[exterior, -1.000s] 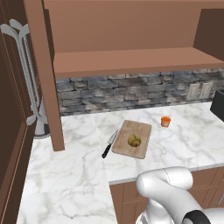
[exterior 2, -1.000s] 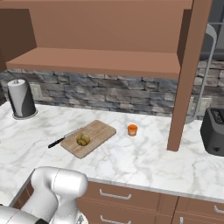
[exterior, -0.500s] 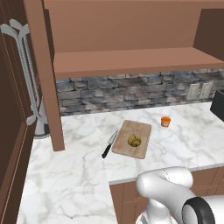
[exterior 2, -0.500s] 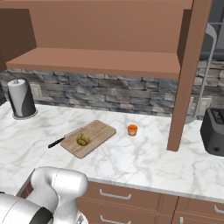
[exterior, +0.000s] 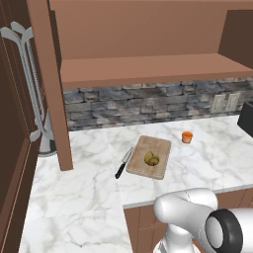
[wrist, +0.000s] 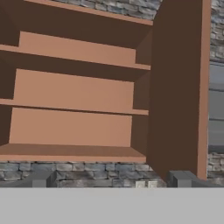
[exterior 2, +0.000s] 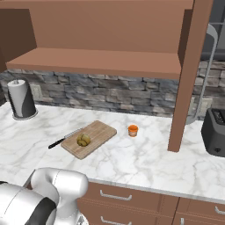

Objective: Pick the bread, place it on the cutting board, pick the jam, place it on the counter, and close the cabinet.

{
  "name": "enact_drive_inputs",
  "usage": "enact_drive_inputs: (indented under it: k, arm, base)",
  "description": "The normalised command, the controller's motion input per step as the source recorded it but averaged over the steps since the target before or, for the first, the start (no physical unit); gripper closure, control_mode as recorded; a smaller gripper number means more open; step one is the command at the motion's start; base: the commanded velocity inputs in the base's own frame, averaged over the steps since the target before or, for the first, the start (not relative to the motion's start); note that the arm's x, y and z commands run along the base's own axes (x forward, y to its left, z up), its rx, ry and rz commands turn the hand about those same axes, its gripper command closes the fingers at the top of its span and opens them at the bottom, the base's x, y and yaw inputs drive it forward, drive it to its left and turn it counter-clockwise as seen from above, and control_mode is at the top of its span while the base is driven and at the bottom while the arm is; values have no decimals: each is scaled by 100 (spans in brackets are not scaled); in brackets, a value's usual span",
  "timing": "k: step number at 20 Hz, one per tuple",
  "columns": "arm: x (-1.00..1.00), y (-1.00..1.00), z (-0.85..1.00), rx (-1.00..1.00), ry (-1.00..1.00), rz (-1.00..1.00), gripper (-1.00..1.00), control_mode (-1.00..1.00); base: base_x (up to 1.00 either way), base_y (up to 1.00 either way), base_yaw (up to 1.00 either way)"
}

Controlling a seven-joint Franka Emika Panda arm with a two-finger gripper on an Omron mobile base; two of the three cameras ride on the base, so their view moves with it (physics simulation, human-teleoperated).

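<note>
The bread (exterior: 151, 158) sits on the board (exterior: 159, 147) and the jam (exterior: 187, 137) stands on the tabletop (exterior: 79, 207), just beside the board's far corner, so the step in hand is judged to be closing the cabinet (wrist: 74, 94). Both doors stand swung out: in the hand view the right door (wrist: 177, 87) is seen nearly edge-on beside 3 bare shelves. The fingers (wrist: 111, 179) are spread wide with nothing between them, aimed at the cabinet's lower shelf. To close it well, the arm should probably get outside the open door, set a finger flat against its outer face near the free edge, and push along the hinge's arc rather than straight in. A knife (exterior: 123, 162) lies beside the board, well below the doors' swing, so it should not get in the way.
</note>
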Motion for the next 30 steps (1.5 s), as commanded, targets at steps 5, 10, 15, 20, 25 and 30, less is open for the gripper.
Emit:
enact_drive_inputs:
  k: [5, 10, 15, 20, 25, 30]
  arm:
    - [0, -4, 0, 0, -1, 0, -100, -100]
    - [0, -2, 0, 0, -3, 0, -100, -100]
    - [0, -8, 0, 0, -4, -1, -100, -100]
    - [0, -12, 0, 0, -5, -3, -100, -100]
    - [2, -10, 0, 0, -5, -3, -100, -100]
    - [10, -7, 0, 0, -3, -1, -100, -100]
  base:
    - [0, 0, 0]
    - [0, 0, 0]
    - [0, 0, 0]
    - [0, 0, 0]
    - [0, 0, 0]
    - [0, 0, 0]
